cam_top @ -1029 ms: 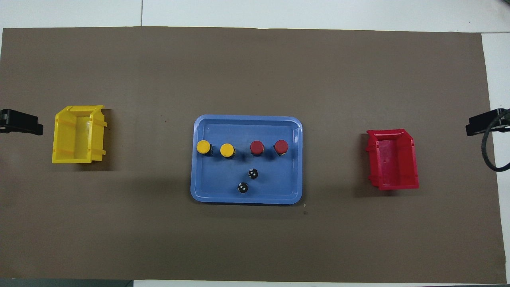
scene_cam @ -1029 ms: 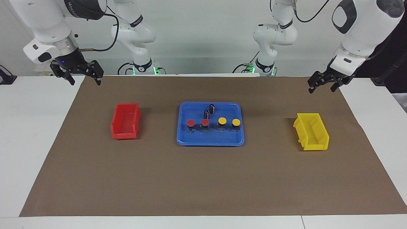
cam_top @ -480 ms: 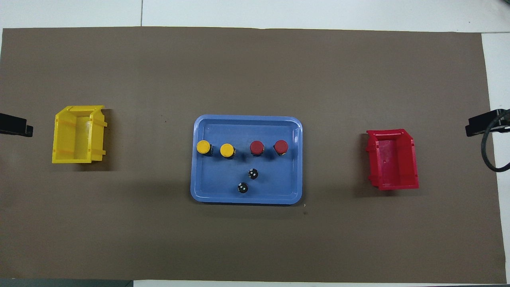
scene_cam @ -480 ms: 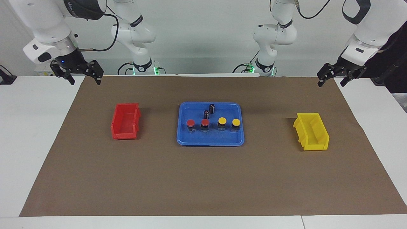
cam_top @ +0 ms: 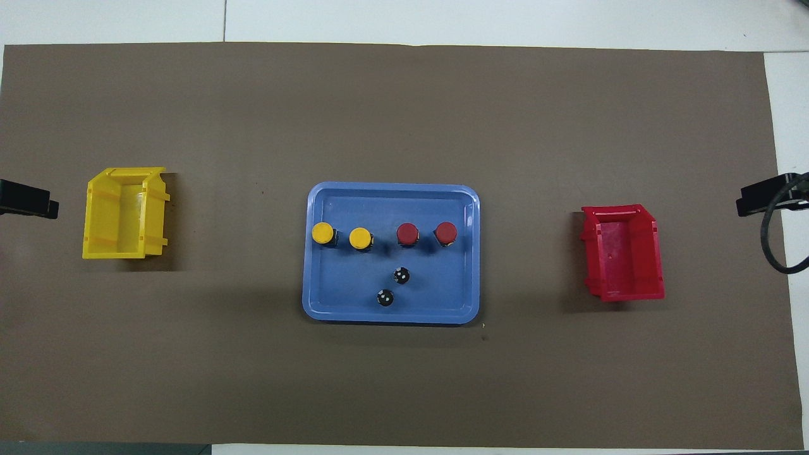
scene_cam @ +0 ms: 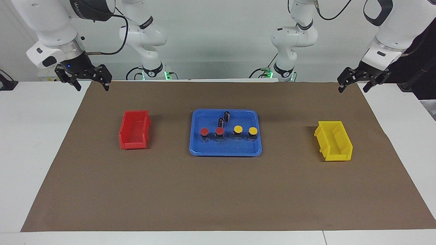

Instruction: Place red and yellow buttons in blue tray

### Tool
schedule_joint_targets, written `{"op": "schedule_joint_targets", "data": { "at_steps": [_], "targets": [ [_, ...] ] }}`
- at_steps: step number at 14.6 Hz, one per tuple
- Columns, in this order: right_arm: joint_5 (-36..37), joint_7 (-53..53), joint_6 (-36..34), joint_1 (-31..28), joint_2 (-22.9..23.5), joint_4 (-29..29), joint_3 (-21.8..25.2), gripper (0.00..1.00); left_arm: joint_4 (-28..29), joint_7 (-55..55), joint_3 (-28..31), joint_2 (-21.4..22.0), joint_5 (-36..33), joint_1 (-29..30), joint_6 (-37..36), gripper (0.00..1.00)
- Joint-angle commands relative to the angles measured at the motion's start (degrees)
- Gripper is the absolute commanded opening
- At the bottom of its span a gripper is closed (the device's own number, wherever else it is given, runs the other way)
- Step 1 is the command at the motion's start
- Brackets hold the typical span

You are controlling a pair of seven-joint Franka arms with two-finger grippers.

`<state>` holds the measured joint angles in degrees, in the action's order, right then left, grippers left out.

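The blue tray [scene_cam: 207,149] [cam_top: 328,303] lies at the middle of the brown mat. In it stand two red buttons [scene_cam: 204,131] [scene_cam: 219,131] and two yellow buttons [scene_cam: 238,129] [scene_cam: 252,130] in one row; they also show in the overhead view, red [cam_top: 446,232] [cam_top: 407,233] and yellow [cam_top: 360,237] [cam_top: 323,233]. My left gripper [scene_cam: 353,87] [cam_top: 28,201] hangs open and empty in the air over the middle of the mat's edge at the left arm's end. My right gripper [scene_cam: 92,87] [cam_top: 761,197] hangs open and empty over the middle of the mat's edge at the right arm's end.
Two capless dark cylinders [scene_cam: 227,115] [scene_cam: 221,121] stand in the tray, nearer to the robots than the buttons. An empty red bin [scene_cam: 134,130] [cam_top: 622,251] sits toward the right arm's end, an empty yellow bin [scene_cam: 333,140] [cam_top: 123,213] toward the left arm's end.
My left gripper has risen and drawn back toward the left arm's end of the table. The right gripper has barely shifted. The buttons and tray have not moved.
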<state>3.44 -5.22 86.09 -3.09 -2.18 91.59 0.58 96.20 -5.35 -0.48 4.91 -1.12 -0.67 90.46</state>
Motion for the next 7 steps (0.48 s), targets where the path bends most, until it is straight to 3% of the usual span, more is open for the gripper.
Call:
{"op": "schedule_joint_targets", "data": {
  "at_steps": [1,7],
  "targets": [
    [-0.28,-0.76,-0.05,0.02,-0.98,0.87,-0.05,1.0,-1.46,-0.89,-3.13,-0.43,-0.55,2.97,-1.69,1.0],
    [-0.1,-0.93,0.13,-0.16,-0.98,0.96,0.13,1.0,-2.69,-1.5,-0.22,0.1,-0.46,-0.3,-1.69,1.0]
  ]
}}
